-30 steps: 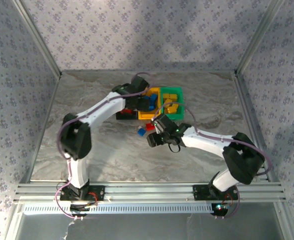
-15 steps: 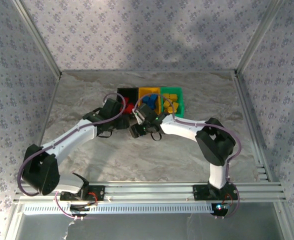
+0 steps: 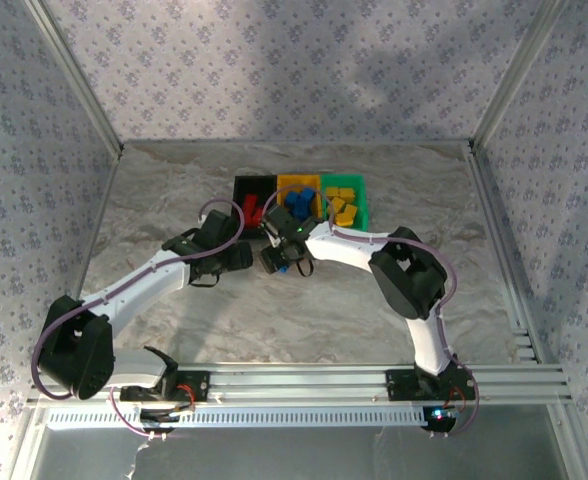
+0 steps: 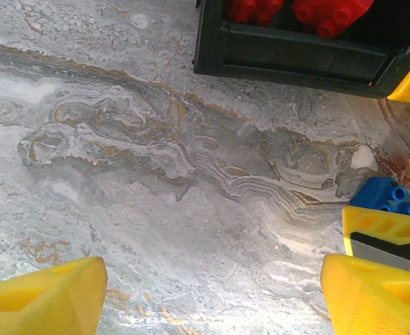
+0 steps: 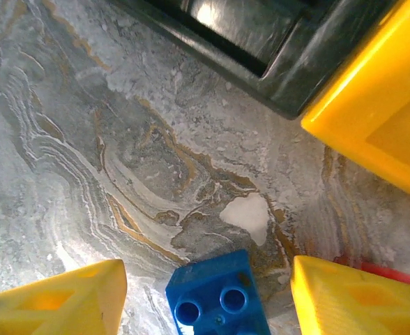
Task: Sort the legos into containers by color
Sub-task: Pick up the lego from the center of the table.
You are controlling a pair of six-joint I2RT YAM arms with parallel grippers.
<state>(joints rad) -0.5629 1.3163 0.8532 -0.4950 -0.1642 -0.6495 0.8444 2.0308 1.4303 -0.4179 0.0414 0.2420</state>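
Blue lego [image 5: 215, 296] inside the gaping right gripper [image 5: 205, 303], black bin [image 5: 282, 80] close beyond

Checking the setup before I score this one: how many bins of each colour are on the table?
black bin: 1
yellow-orange bin: 1
green bin: 1
Total: 3

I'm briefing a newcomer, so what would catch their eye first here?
A black plastic bin of red bricks, a yellow-orange plastic bin of blue bricks and a green plastic bin of yellow bricks stand in a row mid-table. Before them the left arm and right arm converge, and a blue studded plastic brick lies between the open yellow fingers of the right end effector.
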